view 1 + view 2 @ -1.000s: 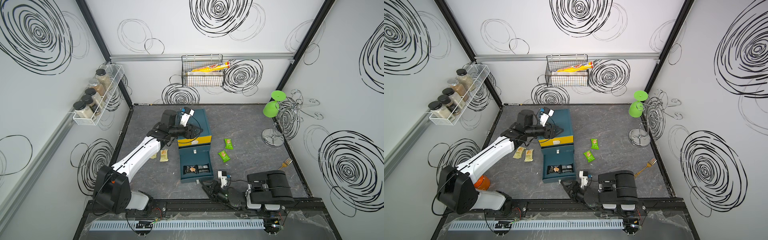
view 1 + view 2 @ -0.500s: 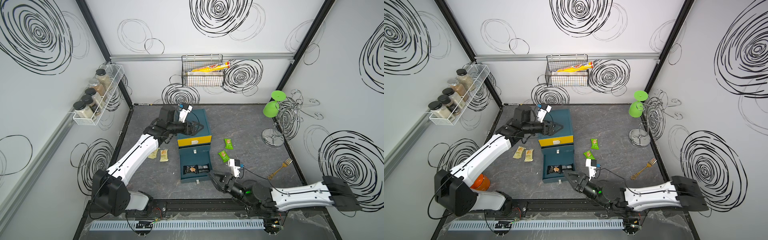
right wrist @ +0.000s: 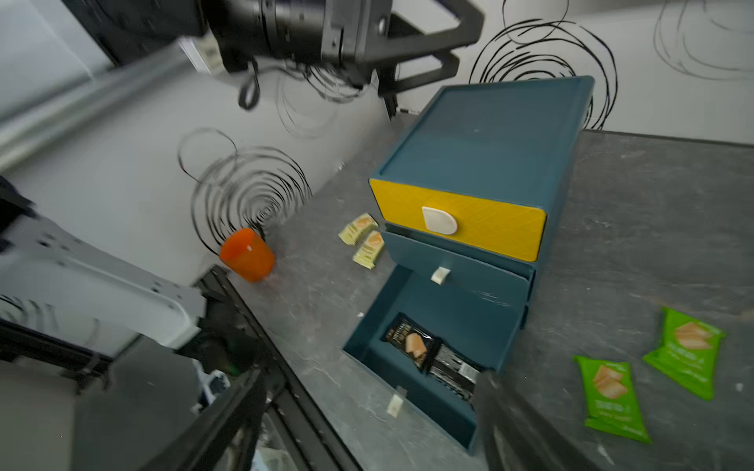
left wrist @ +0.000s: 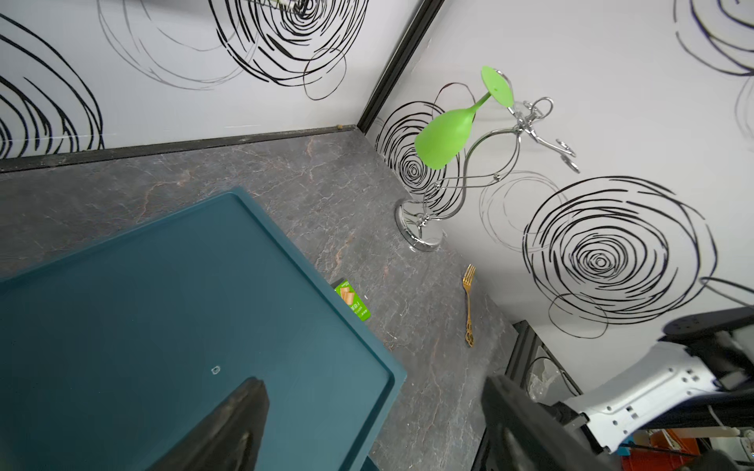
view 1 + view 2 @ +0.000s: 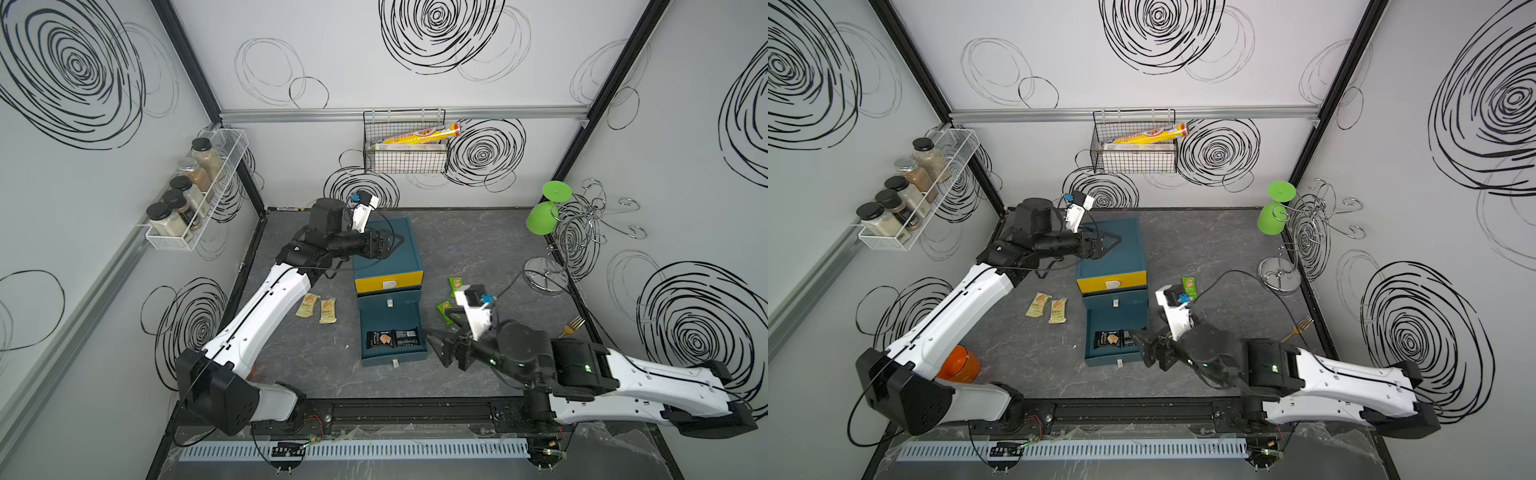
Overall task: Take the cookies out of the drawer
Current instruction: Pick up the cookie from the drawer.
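Black cookies (image 5: pixel 380 339): two, side by side in the open bottom drawer (image 5: pixel 392 357).
Green cookies (image 3: pixel 610 393): two, on the tabletop (image 5: pixel 478 249), on the right arm's side.
Beige cookies (image 5: pixel 327 311): two, on the tabletop, on the left arm's side.
Left tool (image 4: pixel 373 383): wide apart, empty, above the cabinet (image 5: pixel 390 249).
Right tool (image 5: pixel 435 349): wide apart, empty, just beside the drawer.
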`<state>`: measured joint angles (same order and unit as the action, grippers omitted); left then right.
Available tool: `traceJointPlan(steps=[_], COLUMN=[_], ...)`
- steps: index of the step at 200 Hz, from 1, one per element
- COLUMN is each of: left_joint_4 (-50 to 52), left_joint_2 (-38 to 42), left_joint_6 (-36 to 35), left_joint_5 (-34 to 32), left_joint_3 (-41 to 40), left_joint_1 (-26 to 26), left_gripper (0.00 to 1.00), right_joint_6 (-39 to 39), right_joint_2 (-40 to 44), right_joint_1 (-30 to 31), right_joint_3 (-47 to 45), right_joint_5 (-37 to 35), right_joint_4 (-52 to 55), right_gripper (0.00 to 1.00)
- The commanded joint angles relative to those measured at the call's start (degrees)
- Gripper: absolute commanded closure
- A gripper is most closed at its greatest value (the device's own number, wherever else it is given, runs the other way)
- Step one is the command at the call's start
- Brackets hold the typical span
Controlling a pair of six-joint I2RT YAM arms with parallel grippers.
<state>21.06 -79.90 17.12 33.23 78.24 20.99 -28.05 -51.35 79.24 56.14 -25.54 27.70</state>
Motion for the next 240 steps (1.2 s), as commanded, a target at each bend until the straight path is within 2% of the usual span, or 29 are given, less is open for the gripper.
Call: traceJointPlan(steps=[1, 10, 32, 70, 99, 140, 183, 206, 240], left_joint_4=[1.0, 1.7, 3.5, 4.9, 7.8, 10.7, 10.6, 10.2, 10.0], left_joint_2=[-1.9, -2.5, -3.6, -5.6, -9.1, -11.8, -13.3, -13.9, -14.3], left_joint_6=[-2.4, -3.0, -4.6, -5.4, -6.9, -8.5, -8.8, -8.7, -8.7], left_joint_5=[-1.5, -1.7, -2.8, -4.2, -4.7, -5.5, -4.9, -4.2, -3.4], left_joint_3=[2.6, 3.4, 5.0, 5.8, 8.7, 10.5, 9.5, 9.5, 9.2], left_joint_1=[-0.1, 0.1, 0.3, 0.4, 0.9, 1.4, 1.1, 1.1, 1.0], left_gripper=[0.11, 0.11, 0.11, 0.11, 0.12, 0.14, 0.15, 0.15, 0.17], right_joint_6=[17.4, 22.1, 31.2, 44.1, 50.1, 52.8, 54.2, 54.4, 55.1], right_joint_2=[-5.9, -7.5, -12.8, -26.2, -35.5, -41.7, -47.0, -47.8, -48.9], right_joint_1=[-6.6, -9.5, -13.5, -16.6, -19.6, -21.2, -21.3, -21.3, -21.3], right_joint_3=[3.1, 4.2, 7.5, 12.7, 17.2, 20.7, 20.6, 19.3, 18.1], right_joint_5=[10.2, 15.4, 23.0, 25.9, 31.8, 33.6, 34.3, 36.4, 35.9], right_joint_4=[10.2, 9.9, 11.2, 14.9, 18.7, 18.9, 19.1, 18.5, 17.8], right_gripper=[0.13, 0.13, 0.13, 0.13, 0.16, 0.16, 0.16, 0.16, 0.16])
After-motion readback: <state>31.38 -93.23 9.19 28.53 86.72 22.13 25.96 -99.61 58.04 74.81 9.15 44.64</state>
